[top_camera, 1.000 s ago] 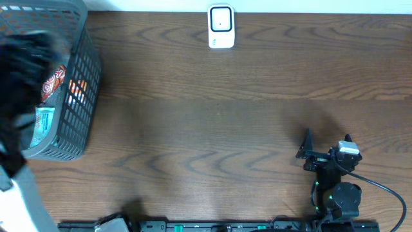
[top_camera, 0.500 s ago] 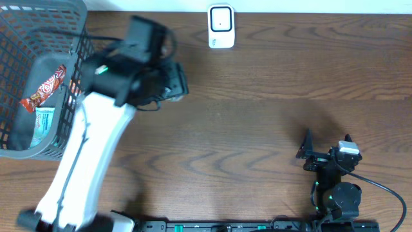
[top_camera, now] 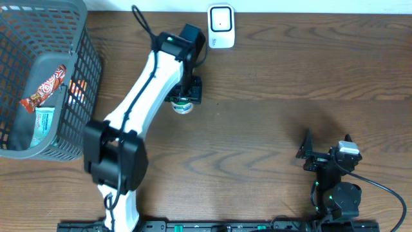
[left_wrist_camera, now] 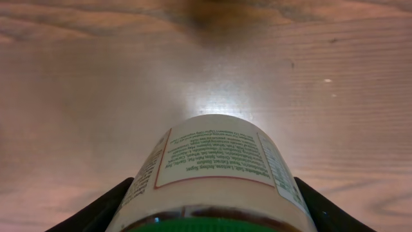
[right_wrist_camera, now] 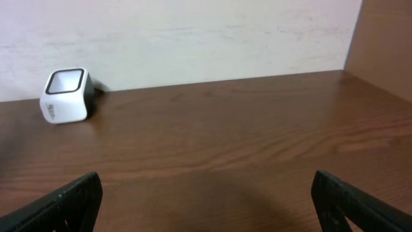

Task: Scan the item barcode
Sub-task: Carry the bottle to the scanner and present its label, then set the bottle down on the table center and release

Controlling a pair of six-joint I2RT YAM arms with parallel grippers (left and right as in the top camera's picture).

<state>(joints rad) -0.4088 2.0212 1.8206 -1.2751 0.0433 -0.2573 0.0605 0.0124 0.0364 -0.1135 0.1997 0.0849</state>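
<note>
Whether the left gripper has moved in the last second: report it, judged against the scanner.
Yes. The left gripper, holding a green-lidded jar, swung right from over the grey basket to just below and left of the white scanner.

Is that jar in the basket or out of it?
Out. The left hand grips the jar over the table near the scanner, well apart from the basket.

Overhead top-down; left wrist close-up; right wrist low, scanner [right_wrist_camera: 64, 96] common with overhead.
</note>
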